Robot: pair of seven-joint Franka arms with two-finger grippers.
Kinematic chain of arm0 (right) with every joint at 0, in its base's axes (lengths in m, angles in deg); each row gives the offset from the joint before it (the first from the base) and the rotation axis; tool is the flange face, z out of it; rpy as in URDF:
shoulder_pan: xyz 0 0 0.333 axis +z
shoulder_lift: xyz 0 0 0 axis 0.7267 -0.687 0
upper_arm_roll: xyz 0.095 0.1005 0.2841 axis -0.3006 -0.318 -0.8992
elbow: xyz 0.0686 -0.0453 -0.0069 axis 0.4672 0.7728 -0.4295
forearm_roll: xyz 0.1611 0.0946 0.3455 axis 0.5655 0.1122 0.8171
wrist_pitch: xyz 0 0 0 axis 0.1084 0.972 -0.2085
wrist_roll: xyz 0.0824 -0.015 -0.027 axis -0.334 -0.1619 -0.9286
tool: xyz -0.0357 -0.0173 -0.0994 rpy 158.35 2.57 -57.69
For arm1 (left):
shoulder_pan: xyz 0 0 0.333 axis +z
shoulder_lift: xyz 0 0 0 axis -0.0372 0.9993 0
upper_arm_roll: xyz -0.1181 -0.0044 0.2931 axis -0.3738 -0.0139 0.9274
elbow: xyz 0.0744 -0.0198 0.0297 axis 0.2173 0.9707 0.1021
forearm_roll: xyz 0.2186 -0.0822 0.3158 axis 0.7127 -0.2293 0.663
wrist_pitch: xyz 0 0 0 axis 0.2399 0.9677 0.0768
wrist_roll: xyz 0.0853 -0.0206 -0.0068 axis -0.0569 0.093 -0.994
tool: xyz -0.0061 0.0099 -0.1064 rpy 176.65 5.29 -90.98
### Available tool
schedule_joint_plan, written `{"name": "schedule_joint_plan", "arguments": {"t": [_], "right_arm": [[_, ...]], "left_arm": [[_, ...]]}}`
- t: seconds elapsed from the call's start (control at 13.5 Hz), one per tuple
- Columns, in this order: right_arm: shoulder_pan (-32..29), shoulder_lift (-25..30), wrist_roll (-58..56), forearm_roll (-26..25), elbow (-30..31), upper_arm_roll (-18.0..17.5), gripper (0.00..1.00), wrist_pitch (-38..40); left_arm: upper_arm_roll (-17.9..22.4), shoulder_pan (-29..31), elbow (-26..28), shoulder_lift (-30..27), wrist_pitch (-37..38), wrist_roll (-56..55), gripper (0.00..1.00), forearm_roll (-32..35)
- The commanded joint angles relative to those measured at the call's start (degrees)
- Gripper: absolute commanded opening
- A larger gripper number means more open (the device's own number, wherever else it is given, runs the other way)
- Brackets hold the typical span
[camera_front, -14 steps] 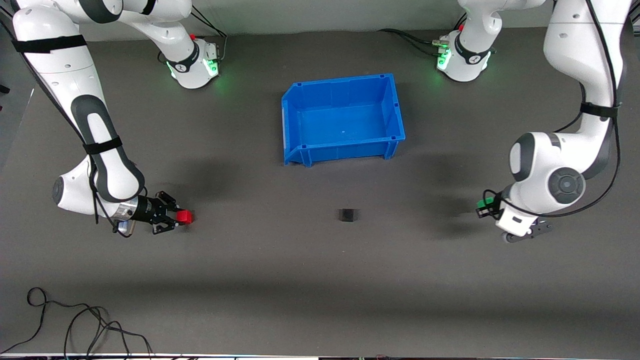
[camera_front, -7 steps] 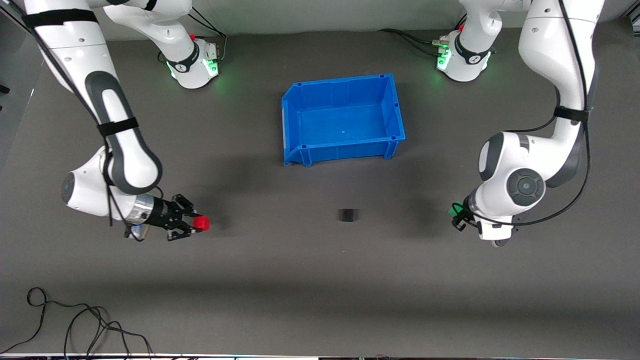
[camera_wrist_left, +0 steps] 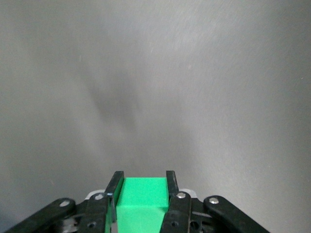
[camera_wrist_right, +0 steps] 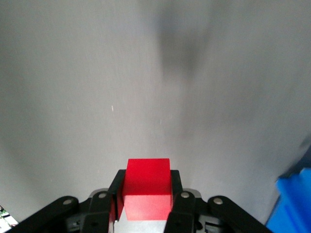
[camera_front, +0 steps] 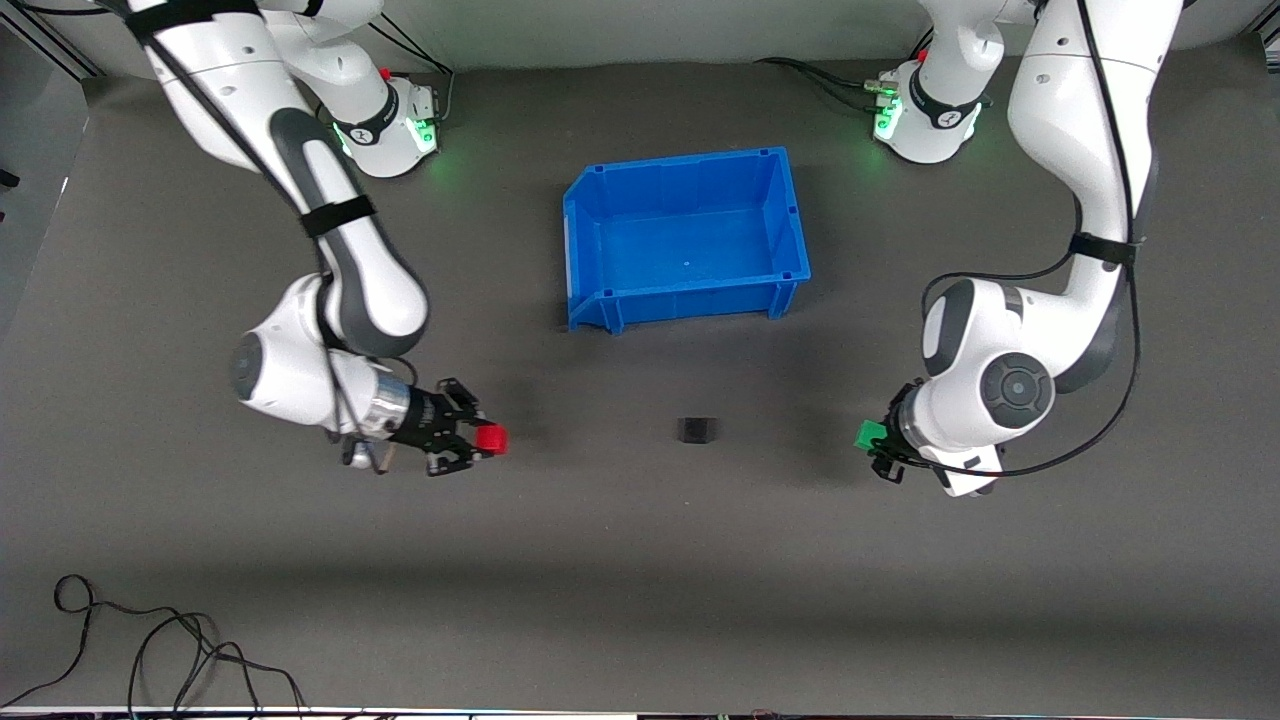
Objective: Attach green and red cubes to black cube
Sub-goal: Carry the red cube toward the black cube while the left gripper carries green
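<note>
Right tool (camera_front: 482,443) is clamped on the red cube (camera_front: 491,438), over the surface (camera_front: 640,560) toward the right arm's end. Left tool (camera_front: 878,450) grips the green cube (camera_front: 868,435) toward the left arm's end. Between them sits the black cube (camera_front: 695,430), nearer the camera than the blue bin (camera_front: 686,300).

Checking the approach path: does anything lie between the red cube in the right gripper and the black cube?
No. In the front view the table is bare between the red cube, held by the right gripper, and the black cube.
</note>
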Motion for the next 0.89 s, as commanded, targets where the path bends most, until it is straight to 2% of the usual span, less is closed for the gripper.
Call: {"name": "schedule_joint_plan", "arguments": {"t": [0.0,0.22,0.52,0.81], "right_arm": [[5.98,-4.45,8.02,0.48,-4.38,0.65,0.28,-4.68],[10.21,-8.14,14.45,0.48,-8.59,0.65,0.28,-7.16],[14.69,-13.68,19.72,0.39,-14.67,0.74,0.29,-9.7],[17.16,-16.93,20.79,0.56,-16.95,0.65,0.29,-12.0]], "left_arm": [[0.56,-5.33,-4.43,4.14,-0.45,-13.09,0.0,-0.78],[0.56,-9.47,-9.1,9.24,-0.62,-20.93,0.0,-0.87],[0.48,-11.15,-9.02,12.14,-9.13,-34.46,0.0,-1.31],[0.39,-14.57,-8.66,13.73,-11.87,-37.3,0.0,-1.75]]}}
